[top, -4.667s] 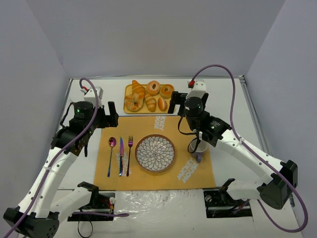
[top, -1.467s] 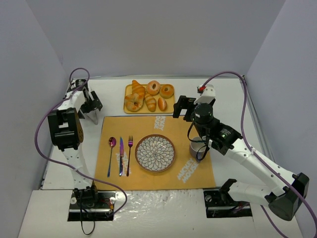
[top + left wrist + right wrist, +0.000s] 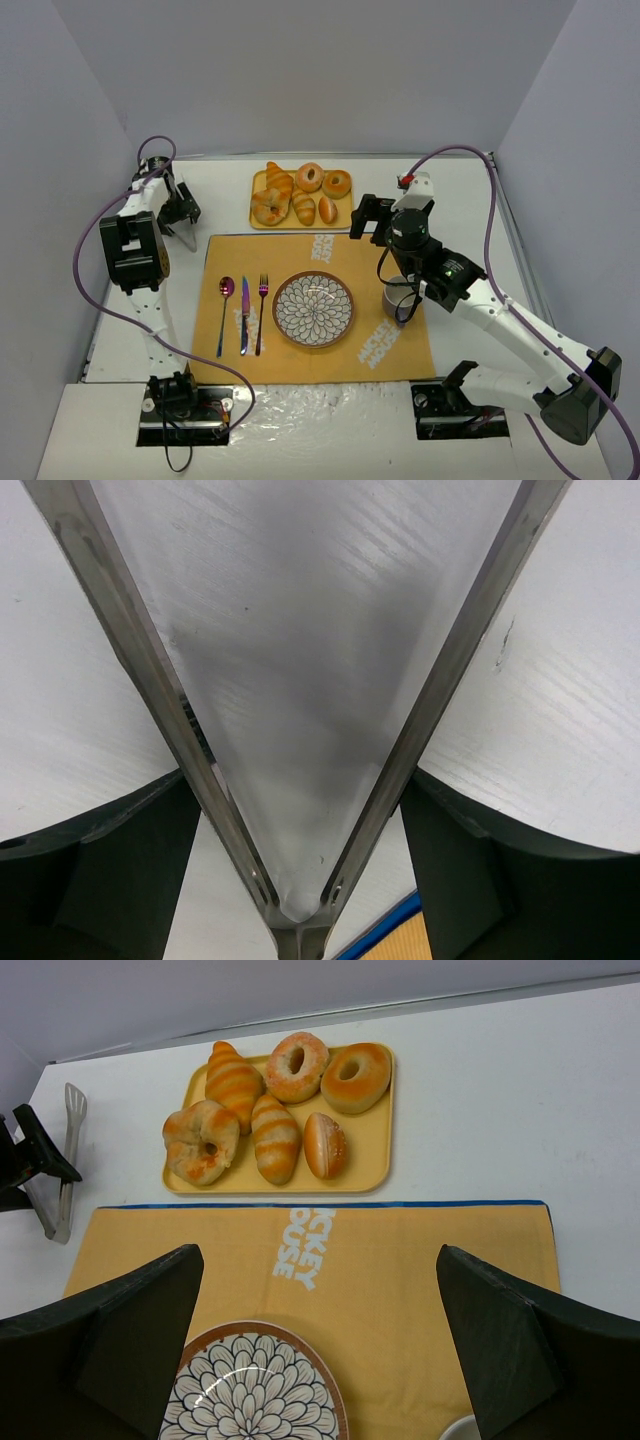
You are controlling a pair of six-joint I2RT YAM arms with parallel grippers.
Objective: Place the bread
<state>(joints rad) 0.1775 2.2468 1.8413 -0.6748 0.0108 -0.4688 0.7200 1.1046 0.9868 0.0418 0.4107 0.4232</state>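
Note:
The bread lies on a yellow tray (image 3: 372, 1150) at the back of the table: a round knotted bun (image 3: 268, 208) (image 3: 201, 1141) and a ridged roll (image 3: 303, 207) (image 3: 274, 1138) beside it. My left gripper (image 3: 183, 214) (image 3: 300, 865) is far to the left of the tray, low over the table. Metal tongs (image 3: 186, 236) (image 3: 150, 665) lie between its fingers (image 3: 95, 880), which rest against both tong arms. My right gripper (image 3: 368, 220) (image 3: 320, 1345) hovers open and empty over the placemat, just in front of the tray.
The tray also holds a larger striped roll (image 3: 234, 1082), two ring doughnuts (image 3: 297, 1065) and a small oval roll (image 3: 325, 1146). On the orange placemat (image 3: 300, 262) are a patterned plate (image 3: 313, 309), a spoon, knife and fork (image 3: 243, 312), and a mug (image 3: 398, 297).
The left arm has swung from over the placemat to the tongs at the back left, and its fingers have narrowed onto them. The right arm has hardly moved.

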